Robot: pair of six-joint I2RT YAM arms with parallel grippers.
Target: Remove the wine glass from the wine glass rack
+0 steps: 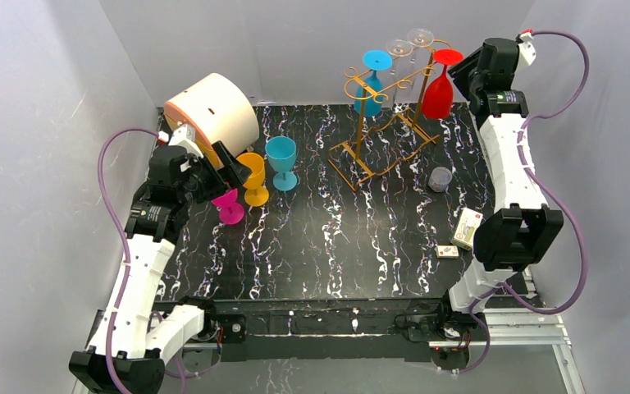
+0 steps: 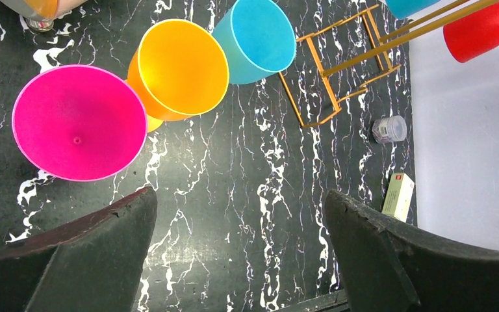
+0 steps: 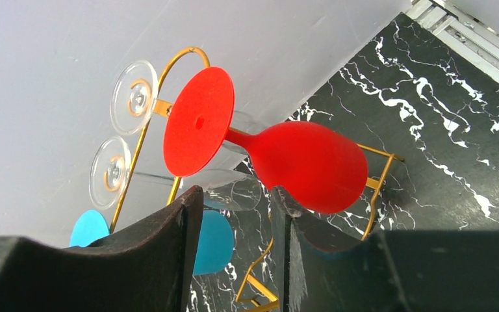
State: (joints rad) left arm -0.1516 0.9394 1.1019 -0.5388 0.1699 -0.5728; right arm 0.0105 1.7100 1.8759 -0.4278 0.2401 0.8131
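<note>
Table: black marble-patterned top with white veining, grey walls on three sides.
Right arm: white and black, reaches up to the far right corner beside the rack's top.
Left arm: white and black, bent over the table's left side.
Drum: cream with an orange rim, lies on its side at the far left.
Wine glass rack: gold wire stand, stands at the far centre-right on a rectangular wire base, curled hooks on top.
Right gripper: fingers apart by a narrow gap with nothing clamped between them; their tips are at the red glass, contact not discernible.
Left gripper: fingers spread wide, empty, above the table near the pink goblet.
Red wine glass: hangs upside down by its foot from the rack's right-hand hook.
Blue wine glass: hangs upside down on the rack's left side.
Clear wine glasses: two, hang at the rack's rear.
Teal goblet: upright, left of the rack.
Orange goblet: upright, just beside the teal one.
Pink goblet: upright, nearest the left gripper.
Box: pale, lies near the right arm.
Clear jar: small, right of the rack's base.
Card: small, beside the box.
</note>
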